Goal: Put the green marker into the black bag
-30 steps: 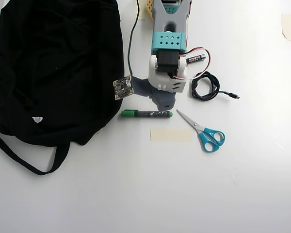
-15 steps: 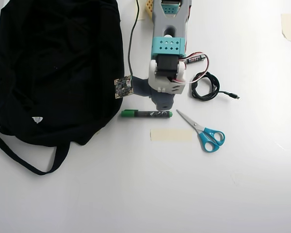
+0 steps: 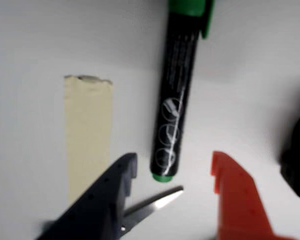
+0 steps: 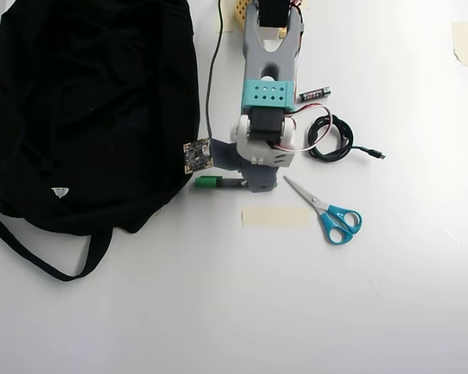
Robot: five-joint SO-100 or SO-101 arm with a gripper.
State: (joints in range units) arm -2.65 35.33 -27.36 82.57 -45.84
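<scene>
In the overhead view the slim green-capped, dark-barrelled marker (image 4: pixel 215 182) lies along nine-to-three, cap toward the large black fabric bag (image 4: pixel 86 109) at nine; the gripper (image 3: pixel 174 170) straddles its green tail, jaws spread.

The end effector (image 4: pixel 259 184) has moved down over the marker (image 4: pixel 210 182). Its body now covers the marker's right half. The battery (image 4: pixel 313 93) behind it is uncovered.

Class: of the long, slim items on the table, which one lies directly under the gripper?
The green marker; the scissors and battery lie clear of the gripper.
</scene>
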